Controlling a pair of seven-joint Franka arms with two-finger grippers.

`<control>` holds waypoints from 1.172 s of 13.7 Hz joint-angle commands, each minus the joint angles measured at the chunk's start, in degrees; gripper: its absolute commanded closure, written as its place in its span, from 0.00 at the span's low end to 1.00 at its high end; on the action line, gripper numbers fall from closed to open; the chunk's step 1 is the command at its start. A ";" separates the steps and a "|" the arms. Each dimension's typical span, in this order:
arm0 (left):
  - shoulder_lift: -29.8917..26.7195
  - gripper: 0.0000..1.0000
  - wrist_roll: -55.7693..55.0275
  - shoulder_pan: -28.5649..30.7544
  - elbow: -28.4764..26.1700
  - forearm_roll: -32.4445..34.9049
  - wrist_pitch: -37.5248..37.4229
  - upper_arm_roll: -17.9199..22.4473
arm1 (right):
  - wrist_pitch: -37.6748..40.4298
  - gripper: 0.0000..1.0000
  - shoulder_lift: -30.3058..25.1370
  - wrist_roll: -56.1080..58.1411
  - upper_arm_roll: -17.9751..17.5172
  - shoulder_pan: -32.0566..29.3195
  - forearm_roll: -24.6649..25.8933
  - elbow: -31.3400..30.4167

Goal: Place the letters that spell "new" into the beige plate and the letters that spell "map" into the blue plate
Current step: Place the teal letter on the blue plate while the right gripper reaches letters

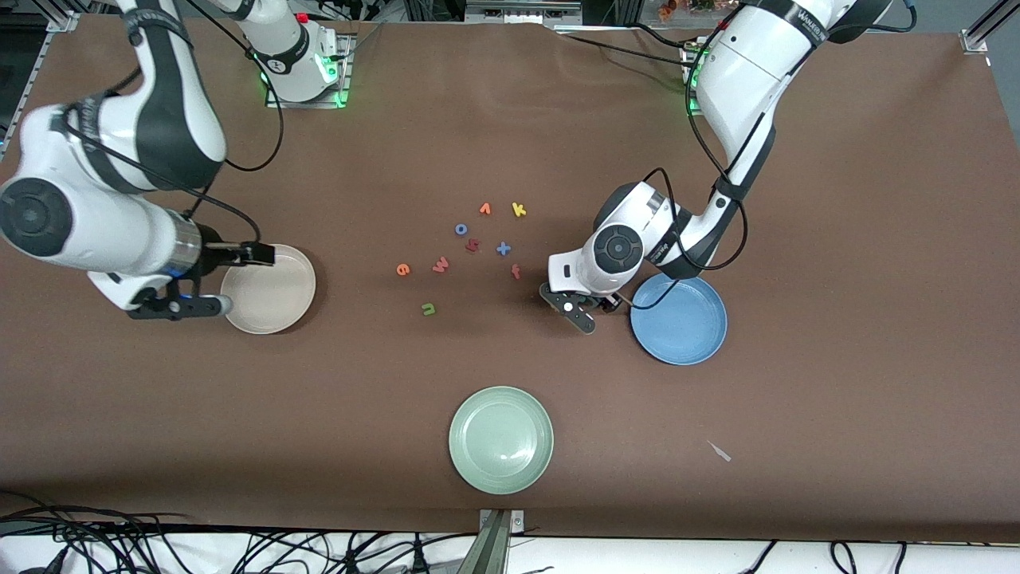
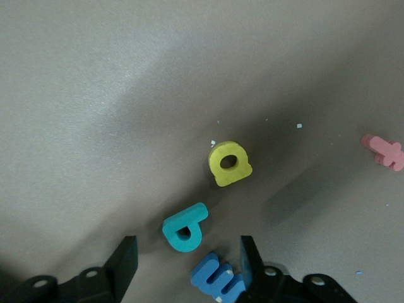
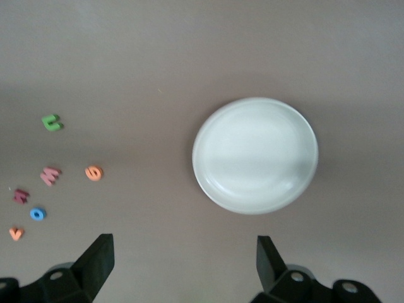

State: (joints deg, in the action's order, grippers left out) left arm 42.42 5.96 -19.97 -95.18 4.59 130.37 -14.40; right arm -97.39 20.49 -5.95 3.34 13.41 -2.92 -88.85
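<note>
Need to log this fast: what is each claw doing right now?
Left claw: open, low over the teal "p", holding nothing.
Right claw: open, empty, by the beige plate.

A robotics lab, clearly: two white arms (image 1: 103, 199) bolted to metal base plates (image 1: 307, 88) glowing green, working over a table (image 1: 837, 414) draped in plain brown cloth. Aluminium framing (image 1: 56, 20) runs along the top edge, black cables (image 1: 239, 550) tangle below the table's near edge, and a camera mount (image 1: 496, 542) pokes up there too.
</note>
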 commanded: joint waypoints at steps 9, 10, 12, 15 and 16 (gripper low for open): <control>-0.75 0.96 7.57 0.98 0.08 2.09 2.87 0.25 | -30.10 0.00 -4.75 -10.30 -6.32 4.35 0.98 -25.37; -2.24 0.96 7.66 1.34 0.25 2.09 0.78 0.51 | -35.10 0.00 -4.75 -12.31 -7.46 4.35 1.08 -28.97; -5.05 0.95 7.92 4.31 0.52 2.18 -3.26 0.51 | -42.33 0.00 -4.67 -13.83 -8.79 4.43 1.25 -33.30; -5.94 0.95 15.62 11.77 0.43 2.09 -5.91 0.51 | -47.96 0.00 -2.74 -14.00 -8.79 7.15 2.04 -36.56; -5.94 0.95 18.70 13.97 0.26 2.09 -6.61 0.43 | -49.46 0.00 -1.78 -14.18 -8.88 7.24 2.13 -36.83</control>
State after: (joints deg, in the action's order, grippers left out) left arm 37.20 19.01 -10.66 -93.73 4.85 125.15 -13.32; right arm -142.96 18.61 -18.41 -5.51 19.77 -2.13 -123.21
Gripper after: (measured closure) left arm 0.692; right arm 0.000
